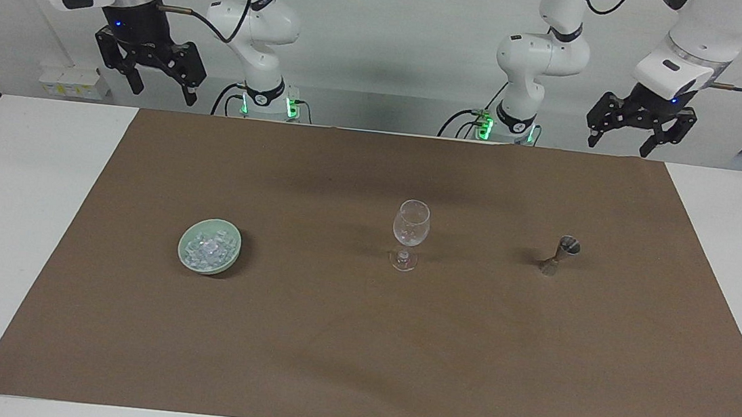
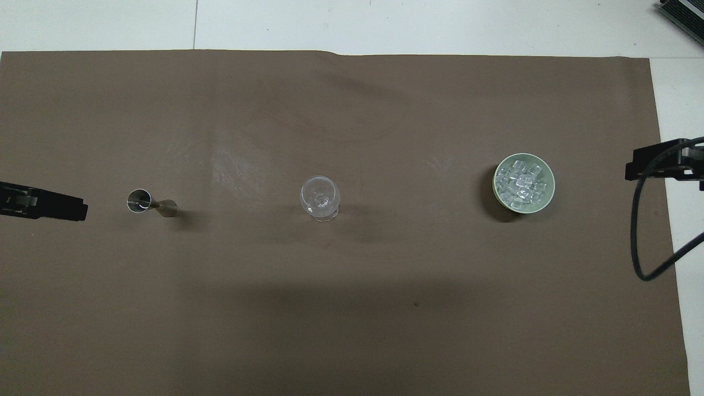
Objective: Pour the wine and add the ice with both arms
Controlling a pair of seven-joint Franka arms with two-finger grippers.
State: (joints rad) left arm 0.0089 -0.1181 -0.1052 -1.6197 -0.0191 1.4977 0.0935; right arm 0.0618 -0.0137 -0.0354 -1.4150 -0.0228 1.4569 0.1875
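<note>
Landmark: the wine glass (image 1: 410, 234), standing upright near the middle of the brown mat (image 1: 358, 343) on the tabletop (image 1: 9, 214); all places below are given from this glass.
Ice: a heap of small clear, whitish cubes (image 1: 209, 249) that lies in the bowl (image 1: 192, 259).
Bowl: round, shallow, pale green with a smooth rim; it sits on the mat well apart from the wine glass, toward the right arm's end of the tabletop (about as near to the robots as the glass).
Right end effector: black, two fingers (image 1: 159, 89), spread apart and gripping nothing; it hangs high in the air, about as far from the robots as the bowl, well apart from the bowl and the ice, and toward the right arm's end from the wine glass.
Left end effector: black, two fingers (image 1: 619, 145), also spread apart and empty; it hangs high above the mat, about as far from the robots as the jigger, toward the left arm's end from the wine glass, well apart from the jigger (image 1: 560, 254).
Jigger: small metal measure of double-cone shape, shiny, narrow at the waist; it stands on the mat beside the wine glass toward the left arm's end, not touching it.
Wine glass, material: clear thin glass, rounded bowl, short stem, round flat foot.
Mat: dull brown sheet with faint creases and pale scuff marks (seen best from overhead); it covers most of the white tabletop.
</note>
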